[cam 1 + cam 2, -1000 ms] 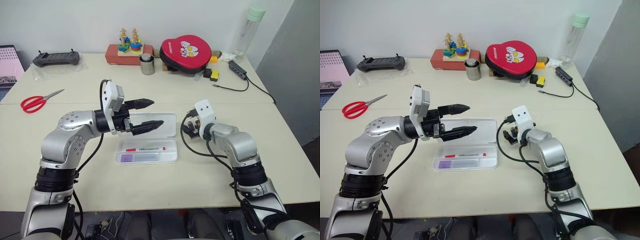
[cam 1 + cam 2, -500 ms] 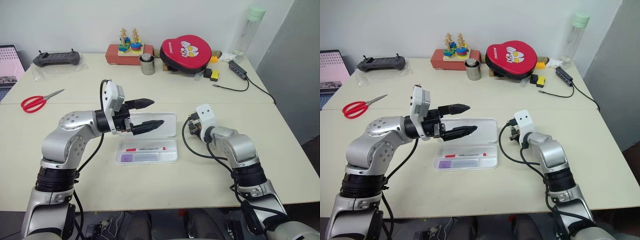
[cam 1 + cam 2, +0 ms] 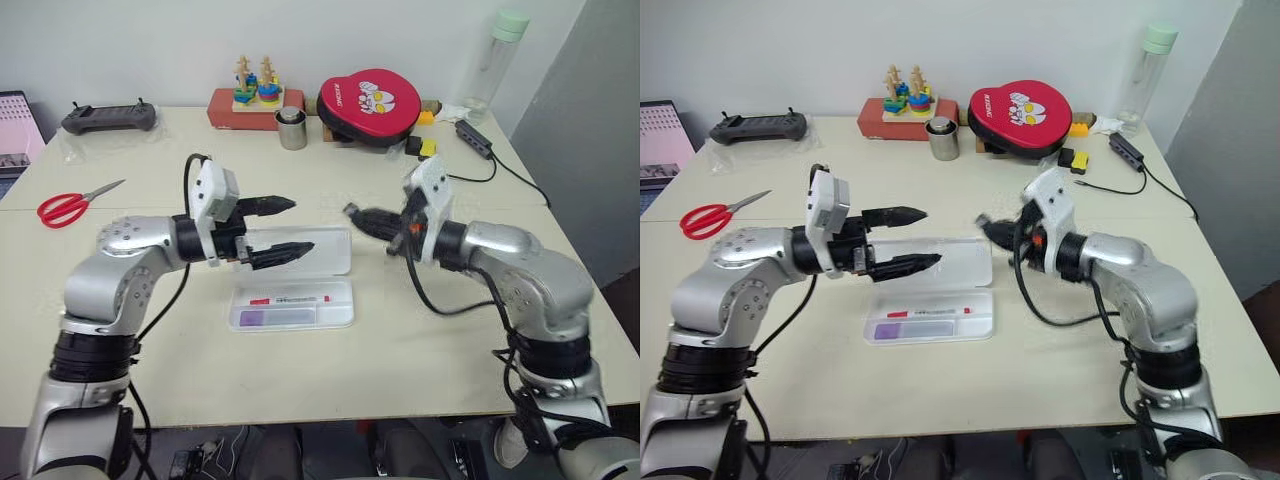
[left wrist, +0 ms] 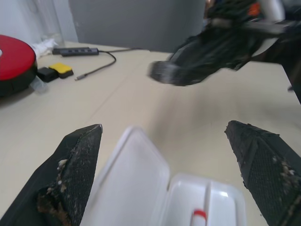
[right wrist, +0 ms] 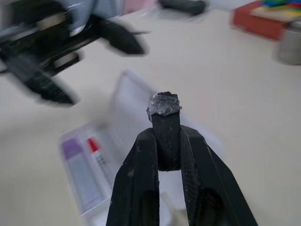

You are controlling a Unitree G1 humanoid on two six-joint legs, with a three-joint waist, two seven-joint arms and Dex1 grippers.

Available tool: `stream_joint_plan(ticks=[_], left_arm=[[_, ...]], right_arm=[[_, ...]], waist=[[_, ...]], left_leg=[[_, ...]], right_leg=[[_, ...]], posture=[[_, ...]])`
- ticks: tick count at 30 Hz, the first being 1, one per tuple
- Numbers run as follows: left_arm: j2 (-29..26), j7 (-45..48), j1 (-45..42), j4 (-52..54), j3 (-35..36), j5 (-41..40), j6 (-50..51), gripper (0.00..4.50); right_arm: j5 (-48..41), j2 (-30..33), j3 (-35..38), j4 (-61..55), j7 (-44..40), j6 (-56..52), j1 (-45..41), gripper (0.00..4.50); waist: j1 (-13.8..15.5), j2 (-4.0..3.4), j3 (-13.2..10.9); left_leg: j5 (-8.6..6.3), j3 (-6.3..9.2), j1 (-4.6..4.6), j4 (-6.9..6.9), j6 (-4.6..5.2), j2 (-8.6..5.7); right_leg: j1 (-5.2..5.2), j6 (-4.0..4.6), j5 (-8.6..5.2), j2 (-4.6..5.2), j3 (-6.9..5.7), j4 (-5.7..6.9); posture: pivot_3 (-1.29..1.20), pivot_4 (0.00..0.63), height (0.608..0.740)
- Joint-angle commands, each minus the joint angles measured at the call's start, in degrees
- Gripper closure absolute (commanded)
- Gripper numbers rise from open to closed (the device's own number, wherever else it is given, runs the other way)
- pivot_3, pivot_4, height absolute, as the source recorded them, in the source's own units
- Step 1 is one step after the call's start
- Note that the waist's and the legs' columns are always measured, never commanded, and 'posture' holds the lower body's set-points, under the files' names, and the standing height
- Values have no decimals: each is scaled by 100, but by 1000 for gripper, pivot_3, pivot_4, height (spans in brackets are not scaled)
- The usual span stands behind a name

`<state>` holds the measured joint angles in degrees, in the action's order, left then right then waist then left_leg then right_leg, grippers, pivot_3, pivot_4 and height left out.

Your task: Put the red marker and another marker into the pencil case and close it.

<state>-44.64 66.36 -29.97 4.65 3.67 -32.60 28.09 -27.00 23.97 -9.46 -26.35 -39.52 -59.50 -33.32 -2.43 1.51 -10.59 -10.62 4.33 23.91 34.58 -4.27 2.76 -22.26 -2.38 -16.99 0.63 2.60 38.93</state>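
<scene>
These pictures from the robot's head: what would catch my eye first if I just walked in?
Probably the open pencil case in the middle of the table, with the red marker and a lavender marker lying in its tray. Above it hang the two black hands: the left hand with fingers spread wide over the lid, the right hand pinching a small black piece. At the back sits a bright red round case.

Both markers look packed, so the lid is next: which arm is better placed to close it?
Left, probably. The left gripper hangs open and empty over the lid. The right gripper is off the lid's end, shut on a small black piece.
</scene>
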Motion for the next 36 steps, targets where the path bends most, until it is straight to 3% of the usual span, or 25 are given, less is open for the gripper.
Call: stream_joint_plan(ticks=[1,5,14,16,26,30,34,36], left_arm=[[-389,459,167,-24,188,42,-205,0],[-673,715,372,8,174,47,-181,0],[-521,479,378,138,277,-89,-92,0],[-515,442,413,170,281,-100,-93,0],[-442,278,469,286,287,-137,-81,0],[-376,7,543,370,528,-290,64,0],[-382,-321,630,365,959,-501,268,0],[-390,-449,688,398,1134,-579,346,0]], right_arm=[[129,92,-699,29,-66,71,173,4218],[552,191,-1267,489,-19,395,239,4218],[788,249,-1550,842,-196,667,274,4218],[807,247,-1550,838,-202,673,264,3519],[742,184,-1388,784,-274,668,120,1050],[99,-280,-552,700,-320,747,-261,212],[-309,-798,249,1235,-32,513,-1216,626],[-118,-956,432,1973,289,547,-1814,1125]], waist=[[-6,-2,-2],[-44,2,0],[10,1,-1],[10,1,-1],[10,1,-1],[10,1,-1],[-51,0,-5],[-60,0,-4]], left_leg=[[0,0,2,0,0,0],[1,-1,1,4,-1,0],[1,-1,4,12,-1,0],[1,-1,4,11,-1,0],[1,-1,2,13,-1,0],[1,-1,3,14,-1,0],[1,0,0,13,-1,4],[1,2,-1,13,-1,4]], right_leg=[[-2,-1,-1,0,1,0],[-2,-5,0,1,4,0],[-2,-9,0,1,3,1],[-2,-8,0,1,3,1],[-1,-10,1,1,3,2],[-1,-10,1,1,4,3],[-2,-10,2,-2,3,9],[0,-10,2,-2,0,9]], posture=[[0,150,740],[0,150,740],[0,150,740],[0,150,740],[0,150,740],[0,150,740],[0,150,740],[0,150,740]])
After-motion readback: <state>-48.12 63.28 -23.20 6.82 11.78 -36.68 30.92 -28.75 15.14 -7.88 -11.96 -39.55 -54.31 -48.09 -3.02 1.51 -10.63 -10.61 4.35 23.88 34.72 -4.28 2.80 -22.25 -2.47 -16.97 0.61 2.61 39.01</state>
